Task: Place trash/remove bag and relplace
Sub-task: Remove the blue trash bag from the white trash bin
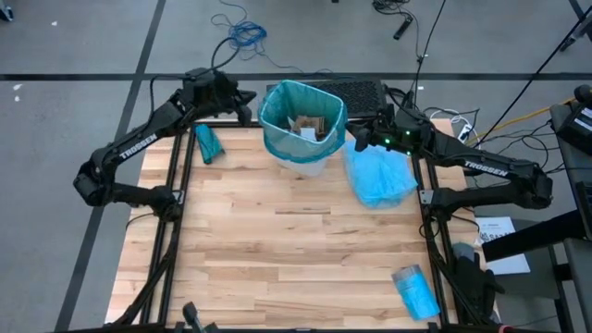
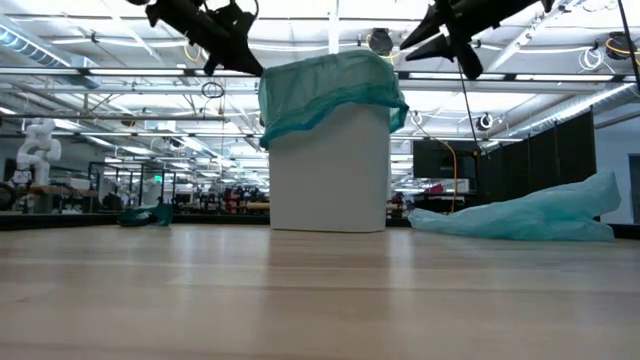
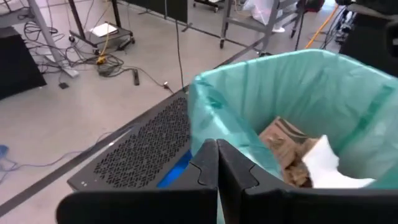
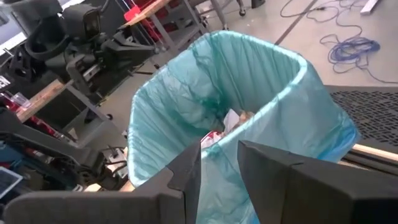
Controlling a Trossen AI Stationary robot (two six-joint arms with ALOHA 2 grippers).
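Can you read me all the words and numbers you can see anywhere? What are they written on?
"TROSSEN" in white letters on the left arm, high view.
"TROSSEN" in white letters on the right arm, high view.
The white paper sheets beside the table's right edge carry dark print, too small to read.
Nothing readable shows on the white bin, its teal bag, or the trash inside.

"TROSSEN" in white on left arm (image 1: 129,148) and right arm (image 1: 486,167)

both arms raised; left gripper (image 3: 217,163) closed, right gripper (image 4: 219,163) slightly parted, empty.
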